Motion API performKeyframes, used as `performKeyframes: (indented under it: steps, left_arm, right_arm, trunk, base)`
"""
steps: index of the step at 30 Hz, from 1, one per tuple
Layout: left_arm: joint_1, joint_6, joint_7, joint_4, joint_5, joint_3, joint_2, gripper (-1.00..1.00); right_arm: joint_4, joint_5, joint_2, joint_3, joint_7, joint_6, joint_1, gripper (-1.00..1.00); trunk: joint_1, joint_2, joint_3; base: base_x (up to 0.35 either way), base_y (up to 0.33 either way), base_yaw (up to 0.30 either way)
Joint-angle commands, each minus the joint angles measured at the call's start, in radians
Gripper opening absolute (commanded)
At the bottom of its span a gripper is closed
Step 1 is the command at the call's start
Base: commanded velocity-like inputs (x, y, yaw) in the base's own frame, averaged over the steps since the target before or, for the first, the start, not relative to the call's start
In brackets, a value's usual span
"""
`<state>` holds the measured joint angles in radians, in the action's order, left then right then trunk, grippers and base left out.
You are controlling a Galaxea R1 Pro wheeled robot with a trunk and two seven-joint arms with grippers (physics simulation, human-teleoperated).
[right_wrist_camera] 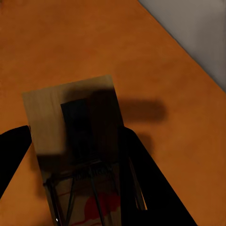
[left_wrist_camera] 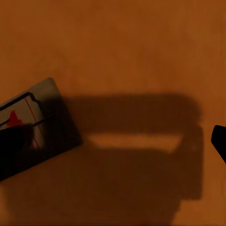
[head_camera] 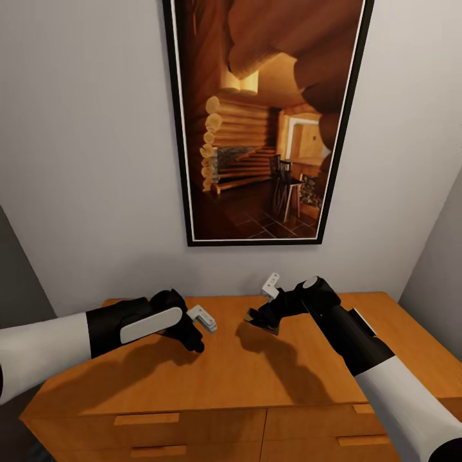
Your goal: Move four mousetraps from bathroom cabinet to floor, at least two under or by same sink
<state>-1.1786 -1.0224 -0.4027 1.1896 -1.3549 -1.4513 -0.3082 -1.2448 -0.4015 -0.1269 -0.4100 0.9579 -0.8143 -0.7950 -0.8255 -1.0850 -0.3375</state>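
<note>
The orange-brown cabinet [head_camera: 269,372] stands against the wall, and both arms reach over its flat top. My right gripper [head_camera: 262,319] is shut on a mousetrap [right_wrist_camera: 75,122], a flat brown slab with wire parts and a red mark, held a little above the wood between the two dark fingers [right_wrist_camera: 155,188]. My left gripper [head_camera: 192,339] hovers over the top with its jaws wide apart. Another mousetrap [left_wrist_camera: 42,117] lies flat on the wood, partly under one of its fingers [left_wrist_camera: 14,143]. The other finger [left_wrist_camera: 219,141] is far off over bare wood. The sink and the bathroom floor are out of view.
A tall framed picture of a log cabin room [head_camera: 266,122] hangs on the grey wall right behind the cabinet. Drawer fronts with slim bar handles [head_camera: 146,419] face me. A side wall [head_camera: 436,269] closes in at the right.
</note>
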Motion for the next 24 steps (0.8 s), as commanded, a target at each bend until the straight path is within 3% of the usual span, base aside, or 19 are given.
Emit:
performKeyframes:
  steps: [1,4,9,17,21,24]
  left_arm:
    - [-0.001,0.001,-0.010,0.002,-0.010,-0.003,0.000,1.00]
    - [-0.001,0.001,-0.010,0.002,-0.010,-0.013,0.001,1.00]
    - [-0.003,0.001,-0.010,0.002,-0.010,-0.073,0.001,1.00]
    - [-0.006,0.003,-0.010,-0.008,-0.008,-0.081,-0.008,1.00]
    - [-0.046,0.004,-0.009,-0.007,-0.010,-0.028,-0.023,1.00]
    - [-0.055,0.004,-0.009,-0.003,-0.011,0.064,-0.060,1.00]
  right_arm:
    - [-0.001,-0.011,0.000,-0.001,0.008,-0.002,-0.001,-1.00]
    - [-0.001,-0.011,0.000,-0.001,0.008,-0.002,-0.001,-1.00]
    - [-0.002,-0.011,0.000,-0.001,0.008,-0.002,-0.001,-1.00]
    - [-0.002,-0.011,0.000,-0.001,0.008,-0.002,-0.001,-1.00]
    - [-0.002,-0.011,0.000,-0.001,0.008,-0.002,-0.001,-1.00]
    - [-0.002,-0.011,0.000,-0.002,0.008,-0.002,-0.001,-1.00]
  trunk:
    - [0.000,-0.001,-0.001]
    - [0.000,-0.001,-0.001]
    - [0.000,-0.001,-0.001]
    - [0.000,-0.001,0.000]
    - [0.000,-0.001,0.000]
    - [0.000,-0.001,0.000]
  base:
    - [0.000,0.000,0.000]
    - [0.000,0.000,0.000]
    - [0.000,0.000,-0.028]
    - [0.000,0.000,-0.116]
    - [0.000,0.000,-0.009]
    - [0.000,0.000,-0.001]
